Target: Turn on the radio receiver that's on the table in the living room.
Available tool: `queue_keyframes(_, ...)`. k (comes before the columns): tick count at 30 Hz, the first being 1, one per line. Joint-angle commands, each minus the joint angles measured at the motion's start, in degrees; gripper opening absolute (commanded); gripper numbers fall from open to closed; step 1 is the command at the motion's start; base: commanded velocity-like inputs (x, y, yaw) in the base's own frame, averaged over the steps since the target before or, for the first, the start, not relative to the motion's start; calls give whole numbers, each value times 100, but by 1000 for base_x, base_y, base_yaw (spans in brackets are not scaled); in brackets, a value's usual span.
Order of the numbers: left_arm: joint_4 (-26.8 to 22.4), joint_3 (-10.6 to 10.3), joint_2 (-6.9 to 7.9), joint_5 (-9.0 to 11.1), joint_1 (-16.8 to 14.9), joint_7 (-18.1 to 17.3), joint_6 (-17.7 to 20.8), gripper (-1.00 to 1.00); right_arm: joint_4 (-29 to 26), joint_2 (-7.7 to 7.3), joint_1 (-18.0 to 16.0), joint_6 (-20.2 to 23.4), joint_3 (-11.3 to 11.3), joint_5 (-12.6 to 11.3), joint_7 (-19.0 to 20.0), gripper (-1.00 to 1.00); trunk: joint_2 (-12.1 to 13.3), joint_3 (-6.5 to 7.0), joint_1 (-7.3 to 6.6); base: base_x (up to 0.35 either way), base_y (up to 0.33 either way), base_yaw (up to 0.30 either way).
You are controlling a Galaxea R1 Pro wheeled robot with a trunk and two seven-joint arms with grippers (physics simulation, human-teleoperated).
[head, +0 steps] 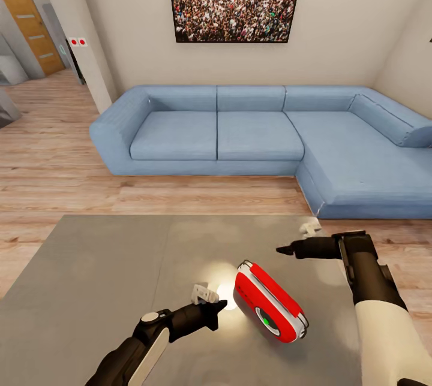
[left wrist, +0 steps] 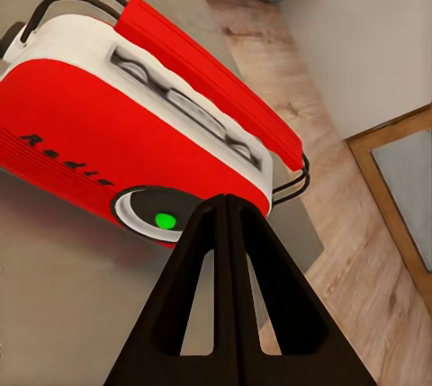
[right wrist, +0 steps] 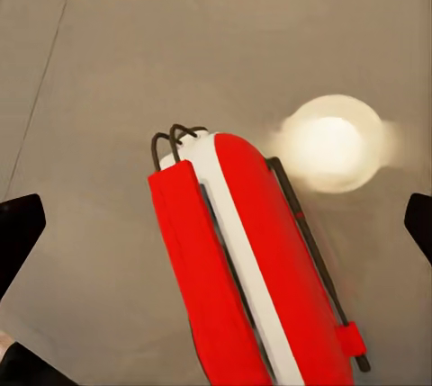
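While the radio (head: 270, 305) is lying on the glossy grey table (head: 96, 278), near the edge closest to the robot, it is being flanked by two black grippers. The left gripper (head: 215, 307) is being held just beside the radio's left end, its fingers pressed together into a point with nothing between them. In the left wrist view those closed fingertips (left wrist: 222, 215) are being aimed at the round dial (left wrist: 155, 213), where a green light is glowing, which suggests the radio may already be switched on. The right gripper (head: 287, 249) is being held above the table behind the radio, apart from it; in the right wrist view its fingers (right wrist: 20, 224) are being shown spread wide at either edge, empty, with the radio's red and white top (right wrist: 247, 269) between them and a thin wire handle (right wrist: 175, 139) at the far end. A bright lamp reflection (right wrist: 333, 143) is being cast on the table beside it.

The radio is being judged as a light, stiff shell with a smooth, rounded body that could slide on the slick table if pushed from one side. No lifting is being called for; a gentle press on the dial is being judged enough, and the wide red sides are being considered the safest place to steady it. A blue sofa (head: 258, 134) is standing beyond the table.
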Motion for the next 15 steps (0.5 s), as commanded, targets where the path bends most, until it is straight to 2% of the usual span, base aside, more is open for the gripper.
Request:
queue_keyframes(1, 0, -1, 0, 0, 0, 5, 0, -100, 0, -3, 1, 4, -4, 1, 1, 100, 0, 0, 0, 0, 0, 0)
queue_keyframes(6, 0, 4, -6, -7, 0, 25, 34, -100, 3, -11, 4, 15, -13, 13, -3, 100, 0, 0, 0, 0, 0, 0)
queue_keyframes(15, 12, 36, -29, 5, 0, 81, 130, -100, -2, -16, 4, 144, -34, 213, -6, 100, 0, 0, 0, 0, 0, 0)
